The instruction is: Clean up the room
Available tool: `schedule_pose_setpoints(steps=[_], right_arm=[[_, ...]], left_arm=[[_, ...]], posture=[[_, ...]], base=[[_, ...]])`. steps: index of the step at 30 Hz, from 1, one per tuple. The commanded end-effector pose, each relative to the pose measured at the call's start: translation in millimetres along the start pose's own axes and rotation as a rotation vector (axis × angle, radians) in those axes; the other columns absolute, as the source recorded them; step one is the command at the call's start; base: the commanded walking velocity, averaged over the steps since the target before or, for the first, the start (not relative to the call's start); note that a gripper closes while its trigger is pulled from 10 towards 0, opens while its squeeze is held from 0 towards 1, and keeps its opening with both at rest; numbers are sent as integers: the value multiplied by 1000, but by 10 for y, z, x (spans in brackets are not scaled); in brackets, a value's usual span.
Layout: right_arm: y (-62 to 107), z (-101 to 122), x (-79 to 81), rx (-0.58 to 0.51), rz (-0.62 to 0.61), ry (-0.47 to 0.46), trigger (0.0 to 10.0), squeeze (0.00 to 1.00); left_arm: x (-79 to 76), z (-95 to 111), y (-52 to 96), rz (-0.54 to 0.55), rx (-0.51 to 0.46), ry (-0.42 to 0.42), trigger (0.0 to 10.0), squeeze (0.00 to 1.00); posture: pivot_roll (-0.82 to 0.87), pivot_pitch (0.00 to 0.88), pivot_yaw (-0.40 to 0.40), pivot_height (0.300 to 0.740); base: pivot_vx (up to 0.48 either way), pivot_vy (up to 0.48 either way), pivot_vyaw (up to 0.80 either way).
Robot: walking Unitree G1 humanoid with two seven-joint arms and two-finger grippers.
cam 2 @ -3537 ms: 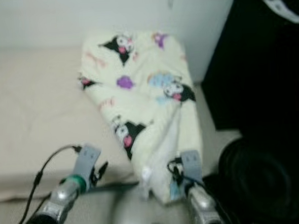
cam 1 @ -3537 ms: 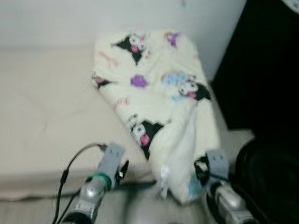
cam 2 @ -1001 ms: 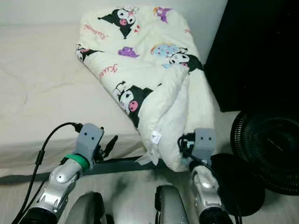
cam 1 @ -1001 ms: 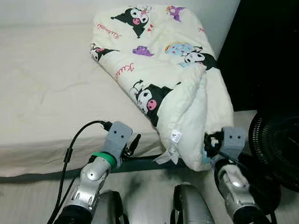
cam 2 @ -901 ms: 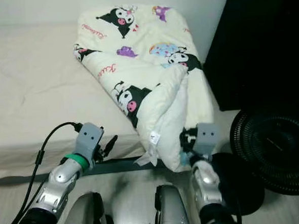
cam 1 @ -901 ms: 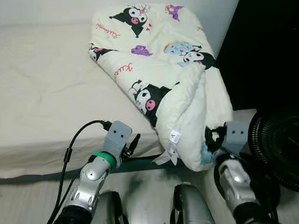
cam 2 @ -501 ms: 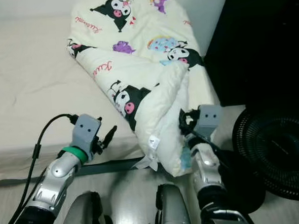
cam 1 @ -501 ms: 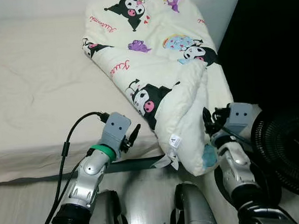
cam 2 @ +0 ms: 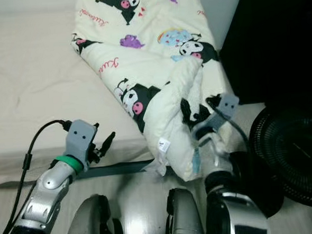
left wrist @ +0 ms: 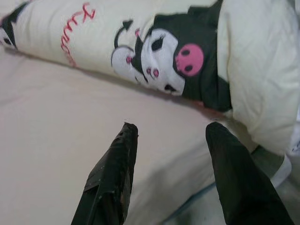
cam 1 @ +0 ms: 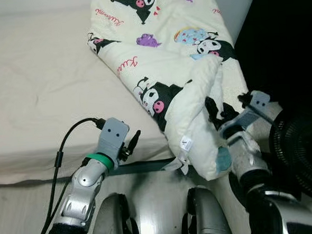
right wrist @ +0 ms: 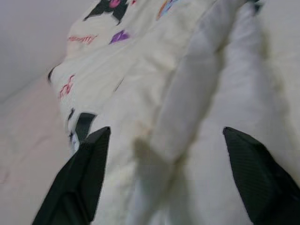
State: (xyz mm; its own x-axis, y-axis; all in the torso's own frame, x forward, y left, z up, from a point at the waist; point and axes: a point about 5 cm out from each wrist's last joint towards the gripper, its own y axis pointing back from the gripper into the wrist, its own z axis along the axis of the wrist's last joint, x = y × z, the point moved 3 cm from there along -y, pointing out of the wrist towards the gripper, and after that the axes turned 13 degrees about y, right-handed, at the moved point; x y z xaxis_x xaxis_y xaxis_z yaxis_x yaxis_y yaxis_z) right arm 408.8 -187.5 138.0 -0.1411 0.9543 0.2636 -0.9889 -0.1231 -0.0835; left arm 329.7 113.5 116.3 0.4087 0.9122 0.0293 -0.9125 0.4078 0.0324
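Observation:
A cream blanket printed with black-and-white cartoon figures lies folded along the right side of the bed, its thick near end hanging over the mattress edge. My right gripper is raised against that end's right flank. Its fingers stand wide open in the right wrist view, with the blanket's folds straight ahead between them. My left gripper hovers at the mattress edge, left of the blanket. It is open over bare sheet, a cartoon face just beyond its tips.
A black floor fan stands on the floor at the right, close to my right arm. Behind it is a dark cabinet. A grey strap runs under the mattress edge. My own legs show at the bottom.
My right gripper has moved from under the blanket's hanging end to its right flank. The camera has tipped down and closer to the bed. The left gripper has barely moved.

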Motion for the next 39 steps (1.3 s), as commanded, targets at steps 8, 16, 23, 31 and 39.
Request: schedule_pose_setpoints(steps=[8,16,23,31,39], right_arm=[[-67,-117,210,90,90,-1,9059,0],[-92,-151,236,137,91,-28,3451,0],[-144,-91,256,143,81,-53,0,0],[-160,-23,290,118,138,-13,0,0],[31,-277,928,181,686,215,0,0]], left_arm=[[56,-45,175,31,41,6,10000,0],[51,-20,231,39,56,10,10000,0],[69,1,244,44,69,8,10000,0],[35,21,217,39,70,12,10000,0],[82,242,153,68,-4,63,10000,0]], posture=[[135,273,105,615],[148,280,108,615],[150,277,114,615],[141,267,115,615],[128,254,109,615]], base=[[0,0,0],[0,0,0],[0,0,0],[0,0,0],[0,0,0]])
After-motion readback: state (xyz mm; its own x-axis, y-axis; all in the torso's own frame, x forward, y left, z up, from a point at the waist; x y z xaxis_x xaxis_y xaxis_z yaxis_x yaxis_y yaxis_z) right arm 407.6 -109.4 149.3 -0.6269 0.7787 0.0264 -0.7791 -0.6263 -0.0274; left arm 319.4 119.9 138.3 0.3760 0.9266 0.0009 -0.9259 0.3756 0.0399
